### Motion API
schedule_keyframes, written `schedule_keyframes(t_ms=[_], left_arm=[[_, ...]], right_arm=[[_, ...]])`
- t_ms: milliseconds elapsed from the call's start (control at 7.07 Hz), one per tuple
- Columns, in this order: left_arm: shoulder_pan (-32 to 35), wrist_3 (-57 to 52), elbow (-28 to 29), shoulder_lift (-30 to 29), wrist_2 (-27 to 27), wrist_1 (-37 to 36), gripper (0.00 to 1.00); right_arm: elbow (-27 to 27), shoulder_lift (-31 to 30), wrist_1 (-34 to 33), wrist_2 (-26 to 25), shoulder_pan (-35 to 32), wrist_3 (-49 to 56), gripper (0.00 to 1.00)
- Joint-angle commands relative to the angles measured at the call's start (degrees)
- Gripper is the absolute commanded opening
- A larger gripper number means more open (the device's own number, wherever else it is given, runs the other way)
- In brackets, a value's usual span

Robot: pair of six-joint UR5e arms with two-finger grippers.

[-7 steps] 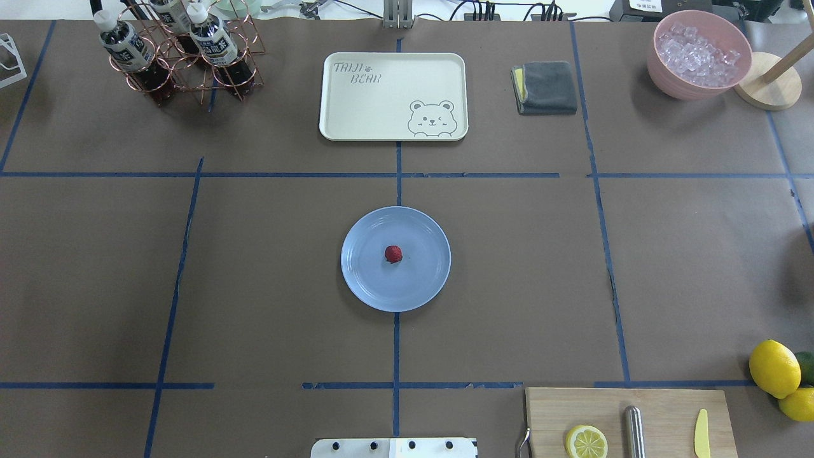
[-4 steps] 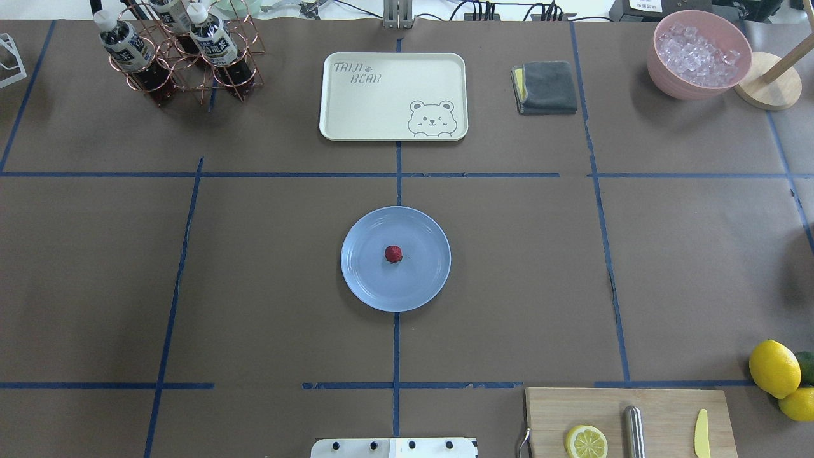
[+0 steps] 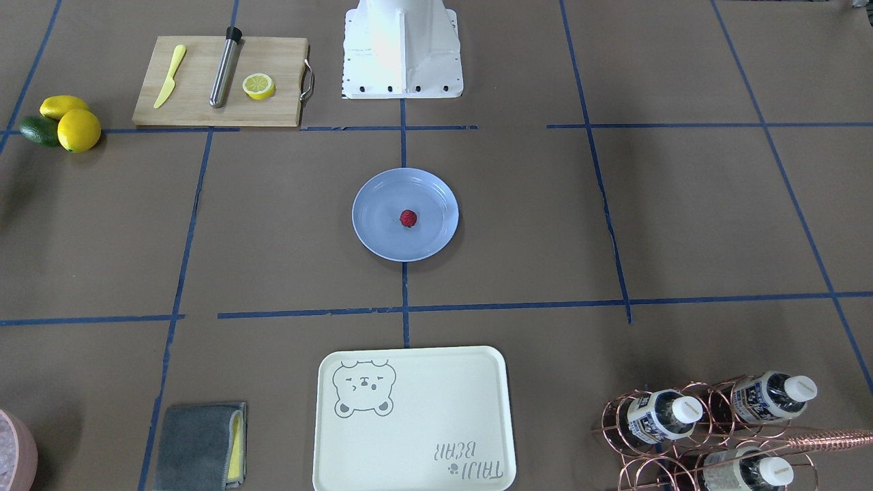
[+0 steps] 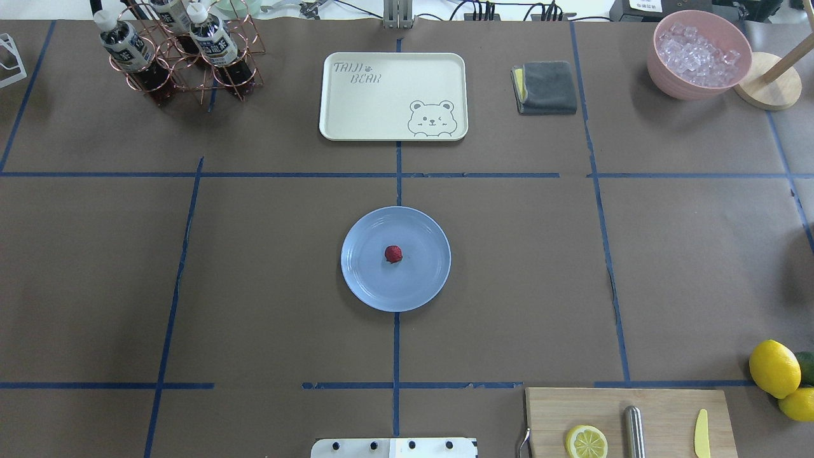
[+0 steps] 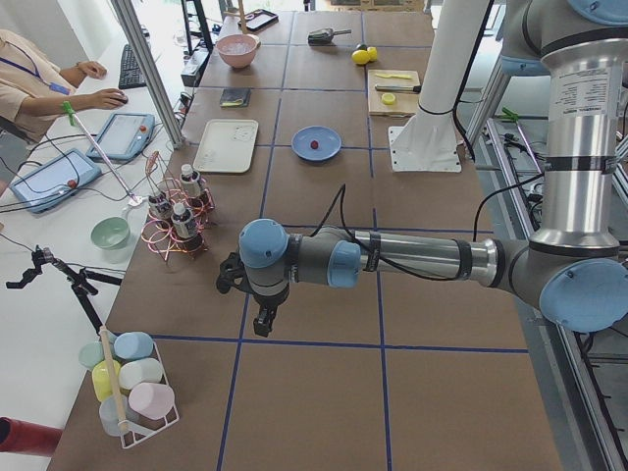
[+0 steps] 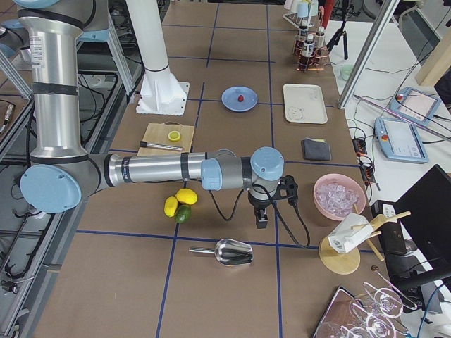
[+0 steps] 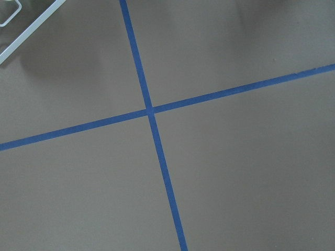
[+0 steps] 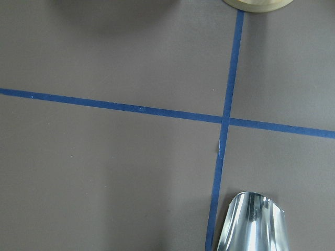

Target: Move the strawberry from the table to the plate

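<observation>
The small dark-red strawberry [image 4: 393, 254] [image 3: 408, 217] lies near the middle of the light-blue plate [image 4: 360, 280] [image 3: 372, 235], which stands at the centre of the brown table [image 4: 254, 286]. Neither gripper appears in the overhead or front views. In the exterior left view my left gripper [image 5: 265, 319] hangs well above the table, far from the plate [image 5: 330, 138]. In the exterior right view my right gripper [image 6: 261, 220] hangs well above the table beyond the lemons, also far from the plate [image 6: 230, 99]. Whether either is open or shut I cannot tell. Both wrist views show table and blue tape, the left also a corner of a white frame, the right also the metal scoop and the edge of a round wooden base.
A cream bear-print tray [image 4: 393, 95], a copper rack of bottles [image 4: 181, 54], a grey cloth [image 4: 545, 87] and a pink bowl of ice [image 4: 698, 54] stand along the far side. A cutting board [image 4: 629, 420] with a lemon half, lemons [image 4: 774, 367] and a metal scoop [image 8: 251, 222] lie near my right arm.
</observation>
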State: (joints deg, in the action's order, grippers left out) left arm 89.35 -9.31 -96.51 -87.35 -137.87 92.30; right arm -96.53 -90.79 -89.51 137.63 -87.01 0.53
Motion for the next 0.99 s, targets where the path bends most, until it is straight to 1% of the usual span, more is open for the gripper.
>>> schedule_keyframes(t_ms=[0,848], left_arm=[[0.0,0.2,-0.4,0.2,0.0,0.0,1.0],[0.0,0.3,-1.0,0.2,-0.3,0.0,1.0]], right_arm=[[-0.1,0.0,0.0,0.0,0.0,0.0,1.0],[0.1,-0.2,-0.1,0.0,0.0,0.0,1.0]])
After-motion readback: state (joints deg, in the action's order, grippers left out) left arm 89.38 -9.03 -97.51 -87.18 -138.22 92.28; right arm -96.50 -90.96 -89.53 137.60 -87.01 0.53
